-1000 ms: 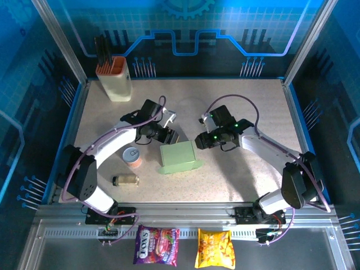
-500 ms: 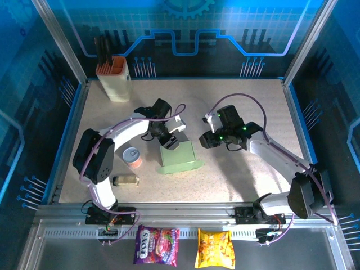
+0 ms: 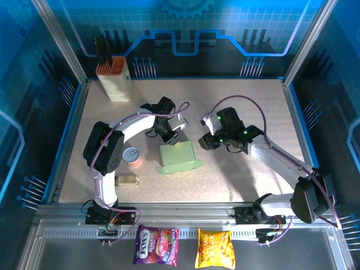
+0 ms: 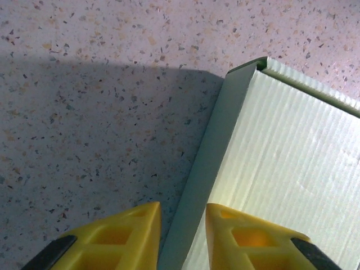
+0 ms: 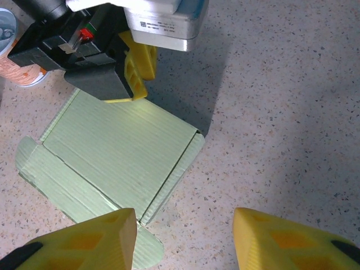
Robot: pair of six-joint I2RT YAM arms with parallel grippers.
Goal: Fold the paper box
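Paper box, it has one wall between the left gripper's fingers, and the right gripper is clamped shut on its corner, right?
No: the right gripper is open, fingers spread wide, holding nothing, as the right wrist view shows. The paper box does have one wall between the fingers of the left gripper.

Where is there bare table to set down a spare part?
The far strip of the table, from the cream holder to the right wall, is bare; so is the near strip in front of the paper box. Crowded: left of the box by the can and jar, and its far edge at the left fingers.
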